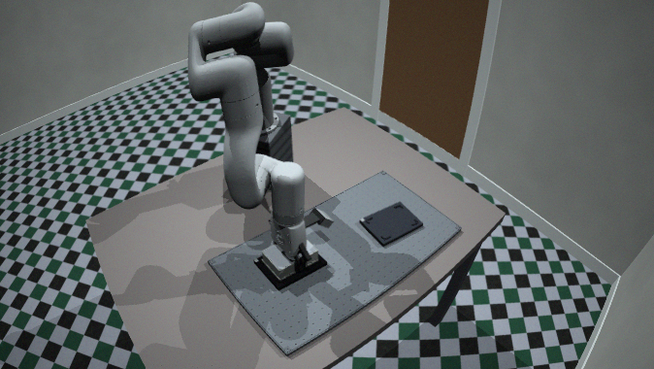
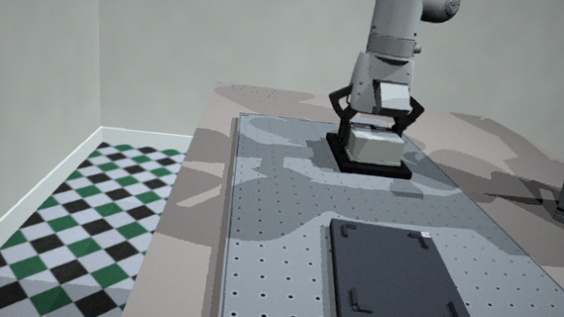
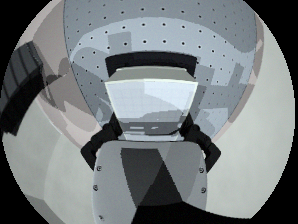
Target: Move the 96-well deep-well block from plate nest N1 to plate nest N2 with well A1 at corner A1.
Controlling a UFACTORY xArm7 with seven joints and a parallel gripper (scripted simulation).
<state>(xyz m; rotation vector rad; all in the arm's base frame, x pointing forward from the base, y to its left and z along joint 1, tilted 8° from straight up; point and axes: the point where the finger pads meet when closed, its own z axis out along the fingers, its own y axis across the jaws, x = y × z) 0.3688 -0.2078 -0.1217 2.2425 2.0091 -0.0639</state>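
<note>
The gripper [image 2: 374, 125] stands vertically over plate nest N2 [image 2: 368, 167], its jaws spread wide yet clamped on the two opposite side walls of the deep-well block [image 2: 375, 145]. The wide stance follows from the width of the block: the fingers [image 2: 344, 120] straddle the body from above so that the load hangs level beneath the wrist, which should keep it the right way up during transfer. The block is a pale, off-white rectangular body with tall plain side walls and a flat top; individual wells cannot be resolved at this picture quality. It is located at N2, and its base appears to sit on or very close to the dark nest plate; whether it has cleared the locators cannot be determined from these views. The arm [image 1: 243, 121] reaches down from its base at the far side of the surface [image 1: 160, 252], placing the wrist square to the perforated breadboard [image 2: 285, 249] that carries both nests. Plate nest N1 [image 2: 397, 280] lies well apart from N2 on the same breadboard, unoccupied, with four corner locators [image 2: 356, 303] raised from its dark plate and a small light mark [image 2: 425, 234] at one corner, presumably the A1 reference. In judgement, a straight lift, a lateral move without rotation and a vertical descent would preserve the A1 orientation.
</note>
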